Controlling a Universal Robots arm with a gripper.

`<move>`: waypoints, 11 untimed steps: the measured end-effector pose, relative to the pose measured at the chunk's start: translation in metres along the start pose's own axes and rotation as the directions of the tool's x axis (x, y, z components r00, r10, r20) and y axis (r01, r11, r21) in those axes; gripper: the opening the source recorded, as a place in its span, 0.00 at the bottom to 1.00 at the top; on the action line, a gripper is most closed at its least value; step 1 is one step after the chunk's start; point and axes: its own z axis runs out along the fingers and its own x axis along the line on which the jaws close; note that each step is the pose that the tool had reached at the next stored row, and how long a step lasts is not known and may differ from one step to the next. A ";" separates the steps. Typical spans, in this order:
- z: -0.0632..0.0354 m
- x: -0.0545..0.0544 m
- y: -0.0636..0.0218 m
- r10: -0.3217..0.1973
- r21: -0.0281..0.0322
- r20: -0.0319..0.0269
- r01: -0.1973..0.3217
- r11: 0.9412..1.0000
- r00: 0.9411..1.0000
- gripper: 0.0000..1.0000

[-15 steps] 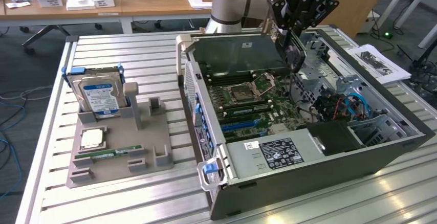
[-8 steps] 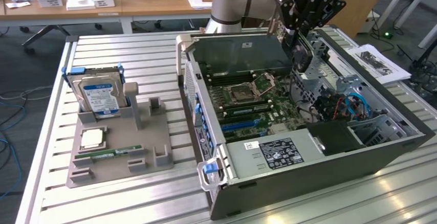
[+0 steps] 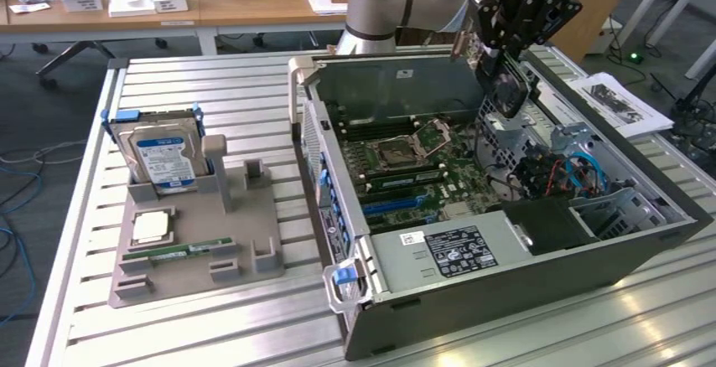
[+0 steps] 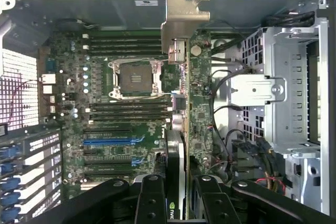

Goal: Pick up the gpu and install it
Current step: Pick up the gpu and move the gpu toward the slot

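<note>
The gpu (image 3: 511, 86) hangs edge-down over the open computer case (image 3: 626, 254), near the case's far wall, above the motherboard (image 3: 420, 170). My gripper (image 3: 505, 55) is shut on its upper part. In the wrist view the gpu (image 4: 181, 103) runs edge-on away from the fingers (image 4: 151, 198), with its pale metal bracket (image 4: 181, 17) at the far end. It sits over the motherboard (image 4: 121, 124), beside the processor socket (image 4: 134, 77) and above the blue expansion slots (image 4: 113, 141).
A grey fixture (image 3: 251, 224) on the exterior view's left holds a silver hard drive (image 3: 166, 156), a processor chip (image 3: 151, 226) and a green memory stick (image 3: 184, 251). Inside the case are a metal drive cage (image 4: 286, 93), cables (image 3: 559, 174) and a grey power supply (image 3: 459, 250). Papers (image 3: 621, 103) lie beyond.
</note>
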 end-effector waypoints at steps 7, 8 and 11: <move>0.0010 -0.016 0.0008 0.000 0.000 0.000 0.000 1.000 1.000 0.27; 0.0012 -0.018 0.0009 0.000 0.000 0.000 0.000 1.000 1.000 0.27; 0.0015 -0.023 0.0011 0.000 0.000 0.000 0.000 1.000 1.000 0.27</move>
